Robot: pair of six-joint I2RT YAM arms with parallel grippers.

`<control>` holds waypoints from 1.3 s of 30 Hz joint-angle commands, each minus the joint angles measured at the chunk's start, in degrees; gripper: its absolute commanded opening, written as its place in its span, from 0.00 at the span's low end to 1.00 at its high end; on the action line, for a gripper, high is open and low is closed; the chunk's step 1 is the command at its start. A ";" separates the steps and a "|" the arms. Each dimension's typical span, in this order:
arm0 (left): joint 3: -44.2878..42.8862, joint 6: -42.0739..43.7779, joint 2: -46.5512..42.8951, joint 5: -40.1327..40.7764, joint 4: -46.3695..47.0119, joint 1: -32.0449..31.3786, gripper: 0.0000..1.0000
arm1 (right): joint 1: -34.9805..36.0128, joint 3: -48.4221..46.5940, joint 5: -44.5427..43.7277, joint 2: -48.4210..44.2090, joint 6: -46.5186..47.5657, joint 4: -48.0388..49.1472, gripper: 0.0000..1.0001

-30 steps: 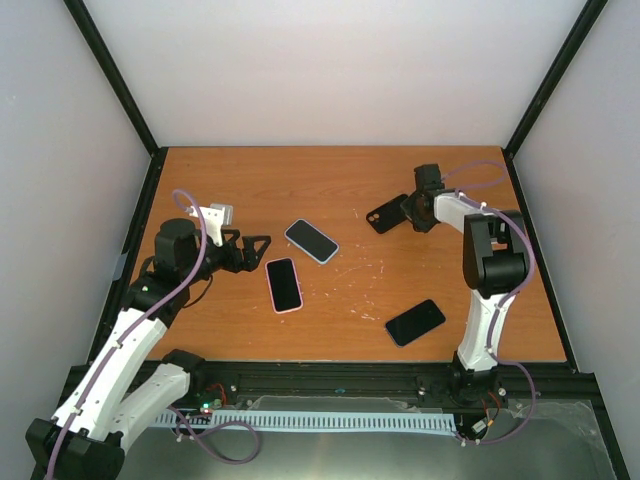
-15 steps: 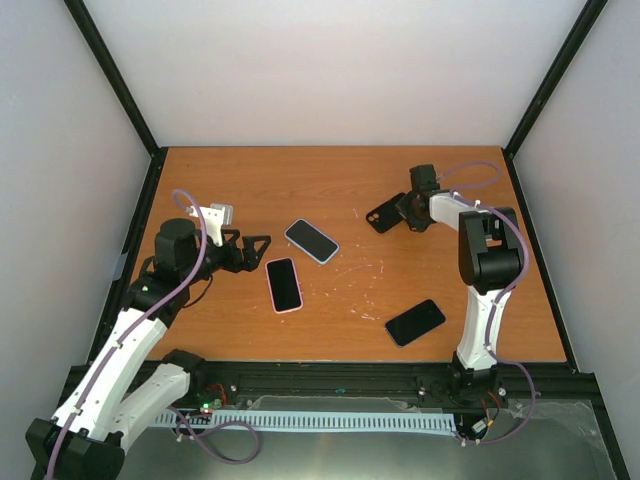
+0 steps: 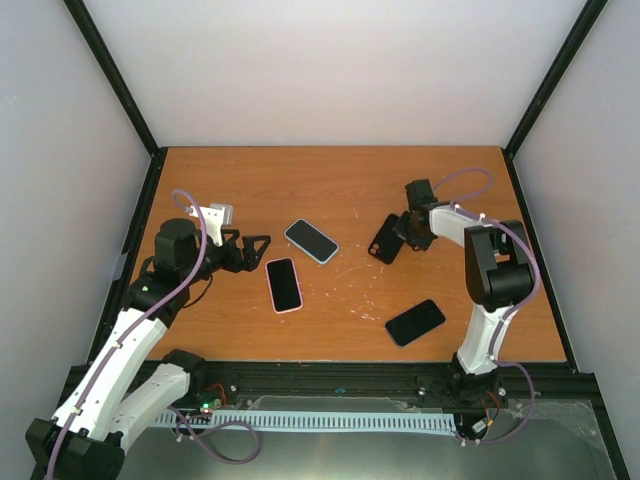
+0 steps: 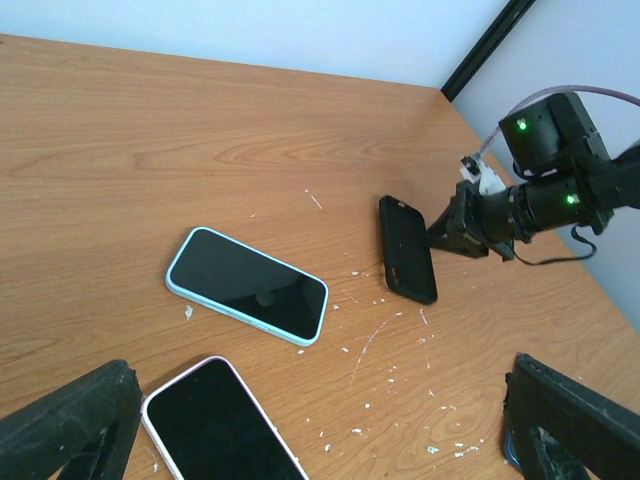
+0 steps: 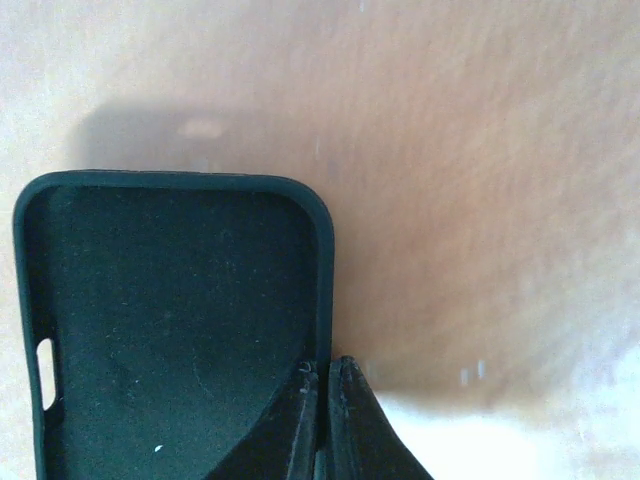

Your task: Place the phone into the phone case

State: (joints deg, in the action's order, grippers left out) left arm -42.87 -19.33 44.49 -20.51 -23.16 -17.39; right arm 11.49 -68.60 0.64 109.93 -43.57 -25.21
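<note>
The black phone case [image 3: 384, 239] hangs tilted just over the table right of centre, its hollow side facing the right wrist camera [image 5: 170, 320]. My right gripper [image 3: 401, 231] is shut on one side wall of the case [image 5: 322, 366]; the left wrist view shows the case [image 4: 407, 262] nearly flat in that grip. A bare black phone [image 3: 415, 322] lies flat near the front, right of centre. My left gripper [image 3: 262, 250] stands open and empty at the left, its fingertips [image 4: 70, 430] high over the table beside a pink-edged phone.
A pink-edged phone [image 3: 284, 284] lies just in front of the left gripper, and a light-blue-edged phone [image 3: 311, 241] lies beyond it [image 4: 247, 285]. White specks dot the wooden table [image 3: 330, 190]. Black frame posts stand at the back corners.
The right gripper has shut on the case's wall and carried it towards the near side, keeping it nearly flat. The left arm and the three phones have not moved.
</note>
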 commanded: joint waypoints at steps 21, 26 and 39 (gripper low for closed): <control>-1.12 0.90 -0.52 0.89 0.95 -0.28 0.99 | 25.55 10.24 -9.05 -10.56 3.84 -13.34 0.10; -1.03 0.79 -0.60 1.09 0.92 -0.28 0.99 | 25.69 11.19 -7.56 -13.87 2.40 -13.25 0.22; -1.00 0.71 -0.68 0.82 0.97 -0.28 1.00 | 25.93 20.29 -8.99 -34.10 -20.69 -13.76 0.69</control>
State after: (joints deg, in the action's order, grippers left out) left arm -42.87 -19.35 44.47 -19.70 -23.18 -17.39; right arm 36.86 -51.90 -6.39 81.49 -53.56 -38.39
